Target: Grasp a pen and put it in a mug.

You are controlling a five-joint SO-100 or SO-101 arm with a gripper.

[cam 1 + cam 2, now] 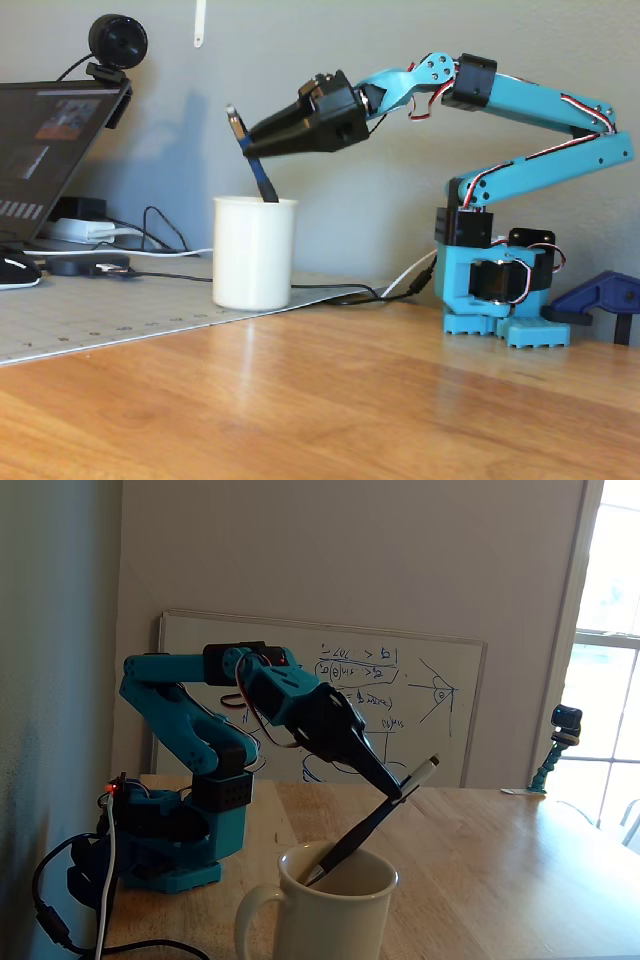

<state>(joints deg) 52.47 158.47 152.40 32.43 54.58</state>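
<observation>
The white mug (255,252) stands on a grey mat; the other fixed view shows it close up (325,920) with a handle on its left. The blue pen (262,178) leans steeply, its lower end inside the mug and its silver top pointing up and away. In the other fixed view the pen (358,832) slants from the mug's mouth up to the right. My gripper (250,150) (394,793) is shut on the pen's upper part, just above the mug's rim. The pen's tip is hidden inside the mug.
A laptop (45,150) with a webcam (118,42), a mouse (15,268) and cables (150,235) lie left of the mug. A blue clamp (600,298) sits beside the arm's base (495,290). A whiteboard (430,695) stands behind, a small camera stand (560,742) at right.
</observation>
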